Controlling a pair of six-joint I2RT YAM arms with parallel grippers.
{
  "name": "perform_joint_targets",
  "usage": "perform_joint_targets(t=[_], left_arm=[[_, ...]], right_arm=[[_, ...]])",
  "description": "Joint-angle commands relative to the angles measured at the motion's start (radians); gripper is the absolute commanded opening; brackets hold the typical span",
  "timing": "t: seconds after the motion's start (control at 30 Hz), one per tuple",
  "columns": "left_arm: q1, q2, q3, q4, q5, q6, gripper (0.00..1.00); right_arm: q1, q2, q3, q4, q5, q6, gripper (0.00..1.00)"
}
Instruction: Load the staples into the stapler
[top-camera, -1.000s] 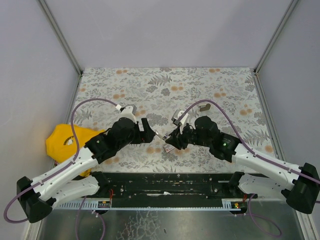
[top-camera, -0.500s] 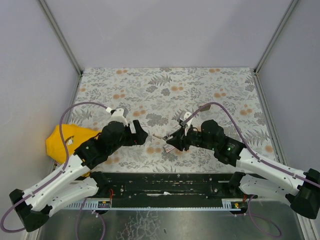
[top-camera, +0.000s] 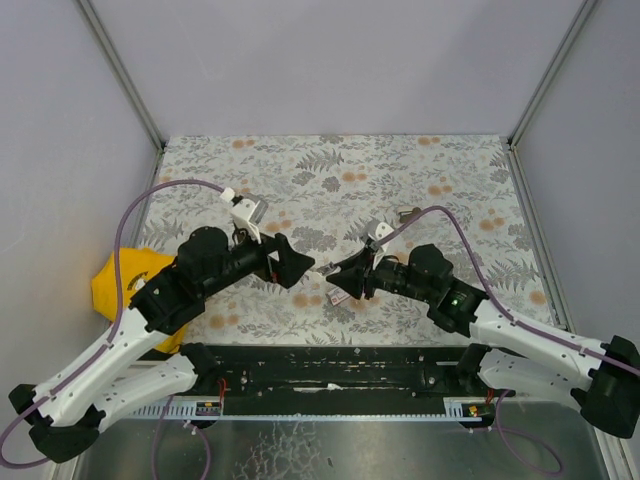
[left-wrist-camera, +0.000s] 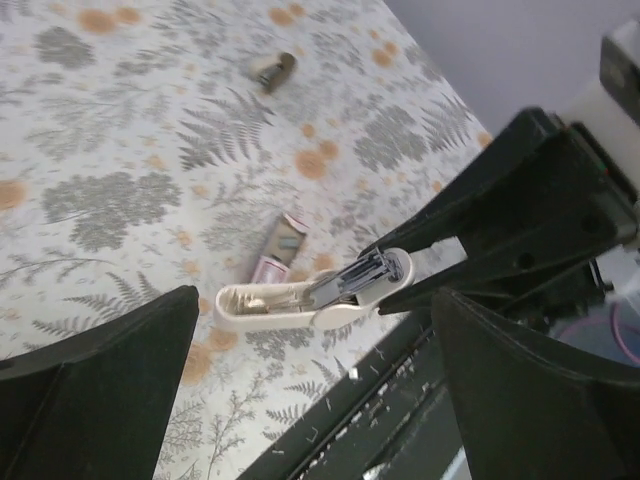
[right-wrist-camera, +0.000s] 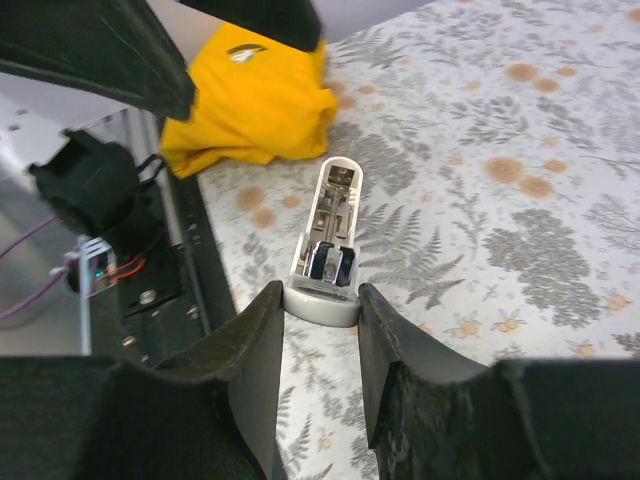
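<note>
My right gripper (top-camera: 338, 277) is shut on the rear end of a cream-white stapler (top-camera: 322, 269), which is held open above the table and points toward the left gripper. In the right wrist view the stapler (right-wrist-camera: 330, 230) shows its metal channel, and the gripper (right-wrist-camera: 320, 300) clamps its round end. The left wrist view shows the stapler (left-wrist-camera: 315, 293) from the side. The staples, a small pink-and-white carton with a grey tray (left-wrist-camera: 280, 245), lie on the table just beyond it; the carton also shows in the top view (top-camera: 340, 297). My left gripper (top-camera: 292, 262) is open and empty, close to the stapler's tip, and its gripper (left-wrist-camera: 315, 345) spans wide.
A yellow cloth (top-camera: 130, 280) lies at the left table edge and shows in the right wrist view (right-wrist-camera: 255, 95). A small grey-brown piece (left-wrist-camera: 272, 68) lies farther back on the floral table (top-camera: 330, 170). The black rail (top-camera: 330, 365) runs along the near edge.
The left arm has swung its elbow out to the left and raised its wrist; its gripper stays beside the stapler's tip. The right gripper has shifted slightly, still holding the stapler.
</note>
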Motion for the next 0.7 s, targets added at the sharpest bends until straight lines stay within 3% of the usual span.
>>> perform_joint_targets(t=[0.0,0.2,0.37,0.67], left_arm=[[0.029,-0.036,0.017,-0.004,-0.222,-0.071,1.00],[0.085,-0.087,-0.110,-0.020,-0.254,-0.244,1.00],[0.095,-0.132,-0.191,-0.017,-0.248,-0.299,1.00],[0.096,-0.123,-0.224,-0.011,-0.251,-0.289,1.00]], right_arm=[[-0.005,0.097,-0.008,0.185,0.167,-0.066,0.00],[-0.003,0.368,-0.009,0.482,0.293,-0.075,0.00],[-0.002,0.585,-0.013,0.679,0.358,-0.095,0.00],[-0.002,0.859,0.020,0.829,0.426,-0.167,0.00]])
